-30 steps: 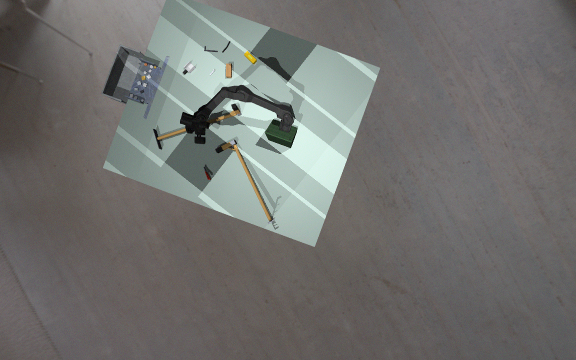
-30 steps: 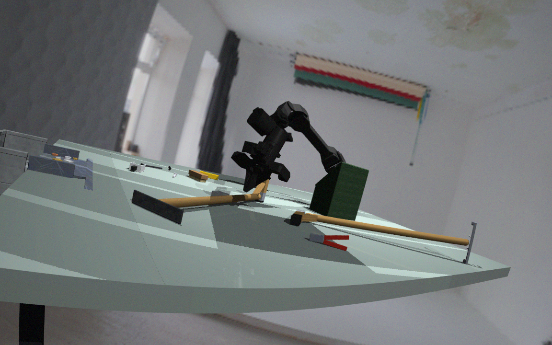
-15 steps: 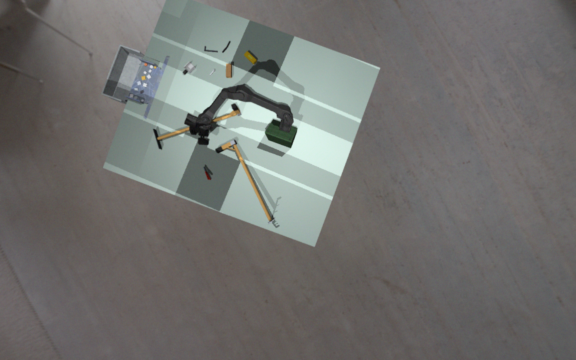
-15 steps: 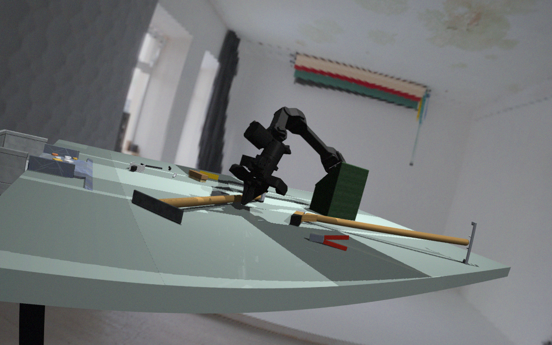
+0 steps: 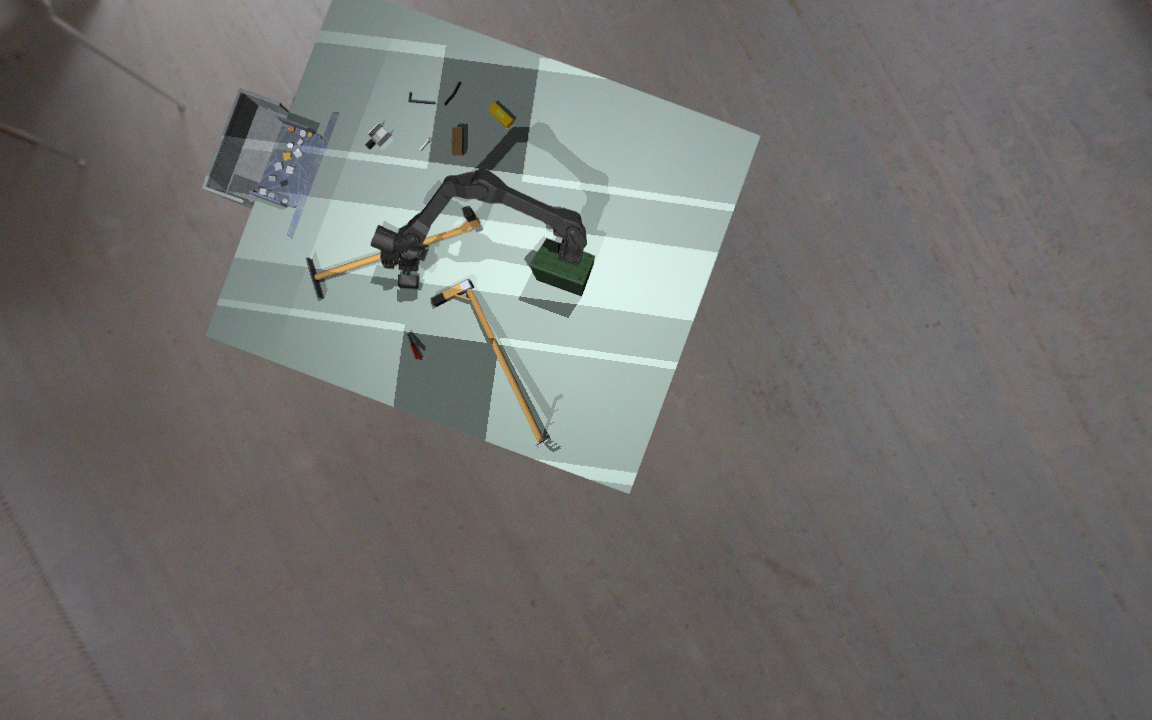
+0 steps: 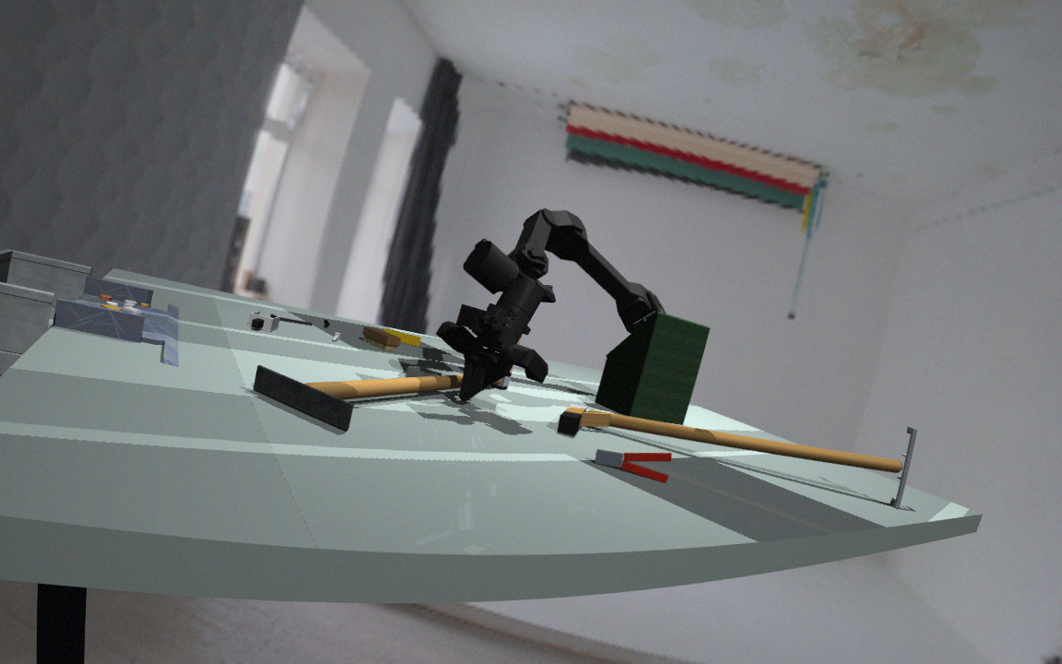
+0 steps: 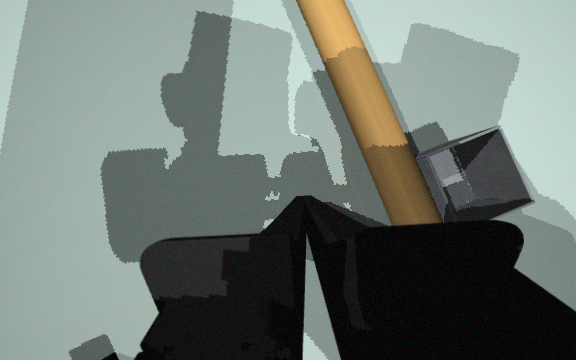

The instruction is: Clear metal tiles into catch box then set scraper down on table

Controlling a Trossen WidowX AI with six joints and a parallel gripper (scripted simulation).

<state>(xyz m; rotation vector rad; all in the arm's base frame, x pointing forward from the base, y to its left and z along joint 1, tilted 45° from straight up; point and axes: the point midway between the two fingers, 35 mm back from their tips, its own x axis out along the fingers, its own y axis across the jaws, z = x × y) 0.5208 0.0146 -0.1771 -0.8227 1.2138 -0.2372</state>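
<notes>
Green block (image 5: 562, 268) (image 6: 673, 367) — dark; pliers' handles (image 5: 416, 352) (image 6: 647, 457) — red; tabletop (image 5: 643, 161) (image 6: 403, 503) (image 7: 58, 125) — pale green, banded.
</notes>
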